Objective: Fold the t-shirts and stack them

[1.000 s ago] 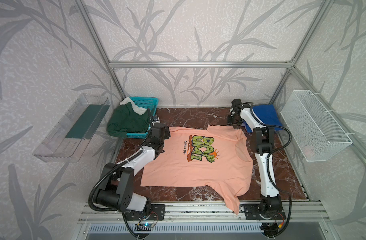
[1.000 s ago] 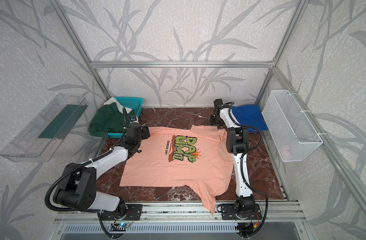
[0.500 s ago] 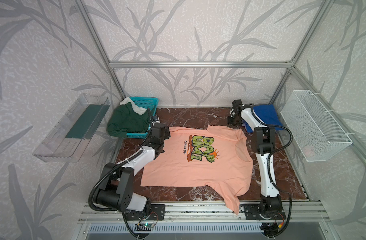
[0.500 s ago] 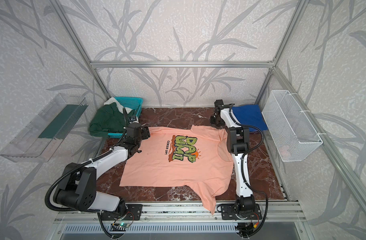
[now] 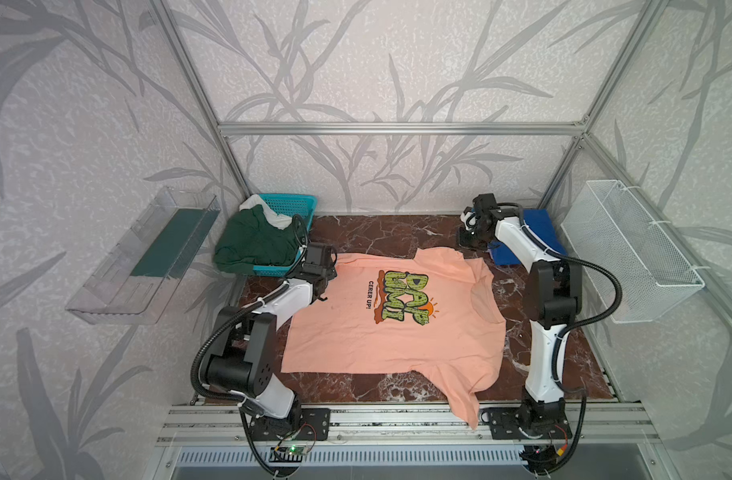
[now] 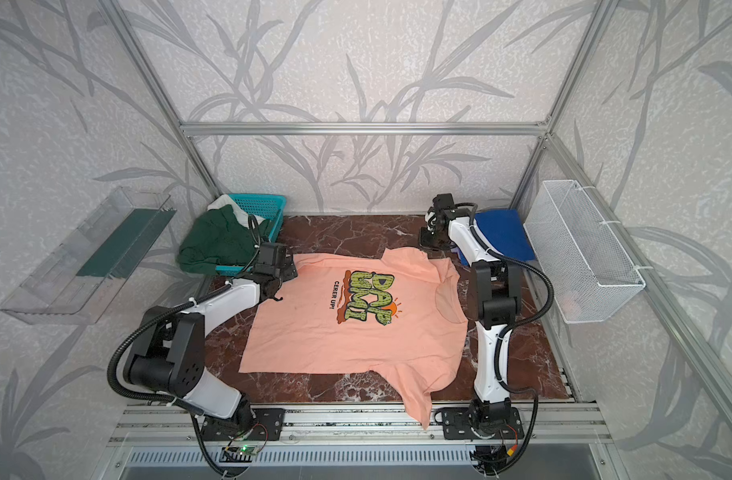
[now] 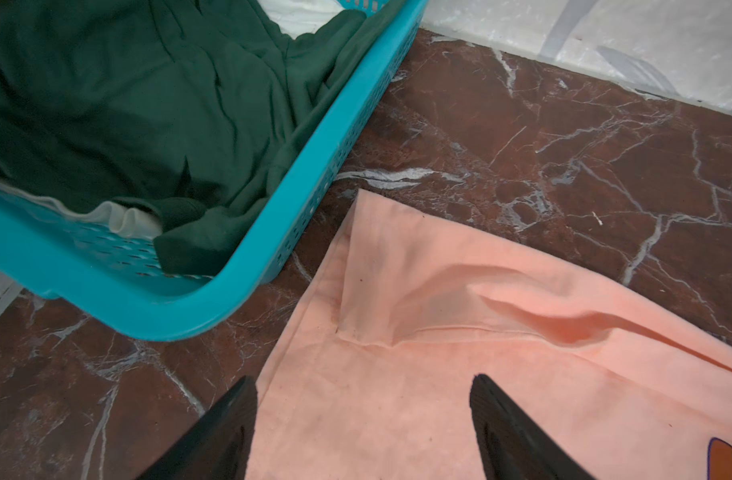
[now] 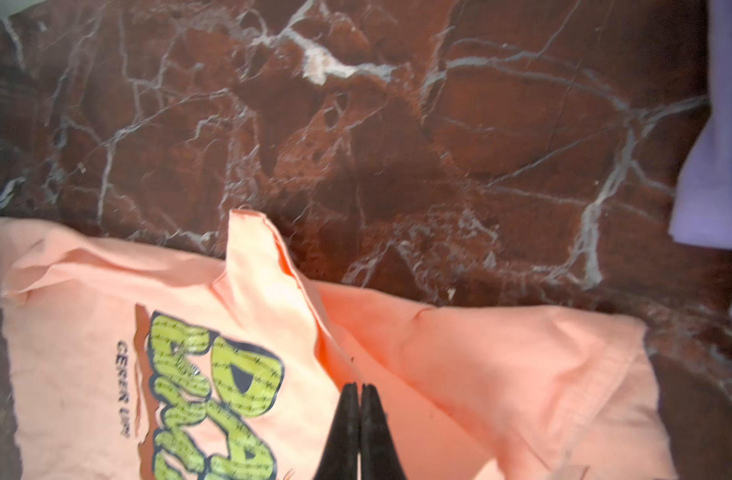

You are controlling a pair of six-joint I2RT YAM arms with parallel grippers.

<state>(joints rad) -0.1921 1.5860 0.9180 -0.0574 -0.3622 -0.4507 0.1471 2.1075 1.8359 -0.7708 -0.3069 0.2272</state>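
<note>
The peach-pink t-shirt (image 5: 397, 345) (image 6: 356, 340) lies spread print-up on the marble table, one sleeve hanging over the front rail. My left gripper (image 5: 330, 272) (image 7: 362, 384) is open low over its back left hem corner (image 7: 397, 257); one finger (image 7: 231, 419) is at the fabric's edge and the other over cloth. My right gripper (image 5: 467, 245) (image 8: 359, 387) is at the back right sleeve, its tips shut on a raised fold of that t-shirt (image 8: 501, 374). A folded royal blue t-shirt (image 5: 538, 228) lies behind the right arm. Dark green (image 5: 256, 245) and white (image 5: 272, 216) t-shirts fill the basket.
The teal lattice basket (image 5: 301, 208) (image 7: 314, 166) stands at the back left, close to the left gripper. A white wire basket (image 5: 630, 249) hangs on the right wall and a clear shelf (image 5: 143, 257) on the left wall. Bare marble (image 5: 389, 237) shows behind the peach-pink t-shirt.
The right gripper has shut at the shirt's back right sleeve and risen. The left arm and the shirt have hardly moved.
</note>
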